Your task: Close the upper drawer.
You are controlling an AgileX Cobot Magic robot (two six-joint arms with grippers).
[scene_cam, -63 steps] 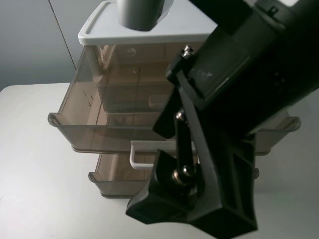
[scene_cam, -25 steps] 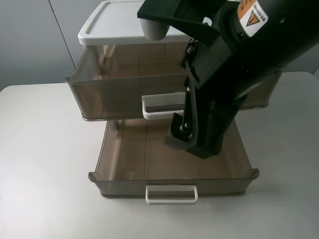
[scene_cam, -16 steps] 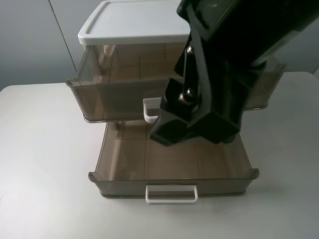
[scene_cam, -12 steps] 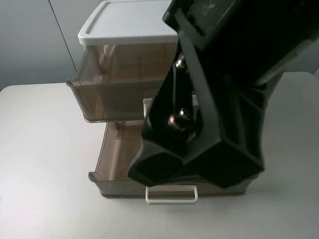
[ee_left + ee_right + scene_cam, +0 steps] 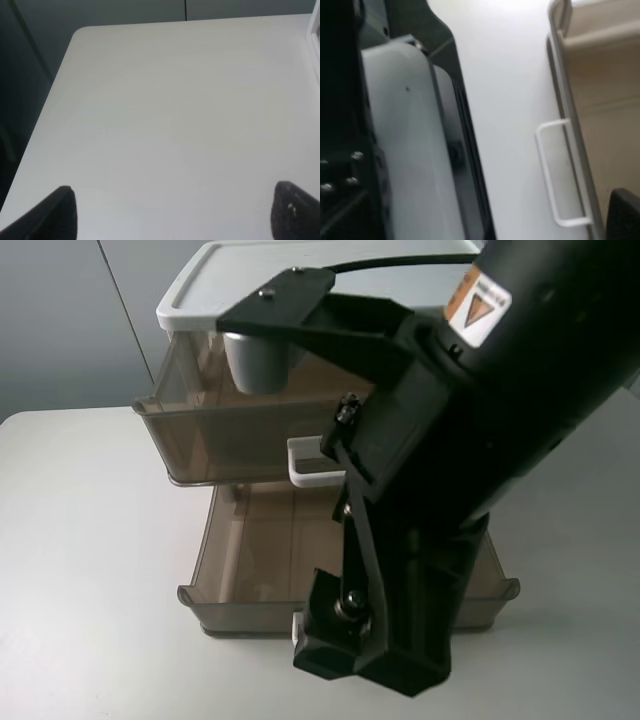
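The upper drawer (image 5: 230, 440), smoky-brown with a white loop handle (image 5: 312, 468), sits under the cabinet's white top (image 5: 250, 285), its front still well proud of it. My right arm (image 5: 470, 440) fills the middle and right of the exterior view and hangs over the open lower drawer (image 5: 250, 550). In the right wrist view only one fingertip (image 5: 625, 212) shows, next to the lower drawer's white handle (image 5: 560, 175); its jaws are hidden. My left gripper (image 5: 175, 215) is open and empty over bare table, away from the cabinet.
The lower drawer's front wall (image 5: 240, 615) reaches toward the table's front, its handle (image 5: 297, 628) mostly hidden by the arm. The white table (image 5: 80, 570) spreads to the left. The cabinet's edge (image 5: 316, 45) shows in the left wrist view.
The upper drawer went from pulled far out to about half pushed in, then stayed still. My right arm has come down a little, over the lower drawer.
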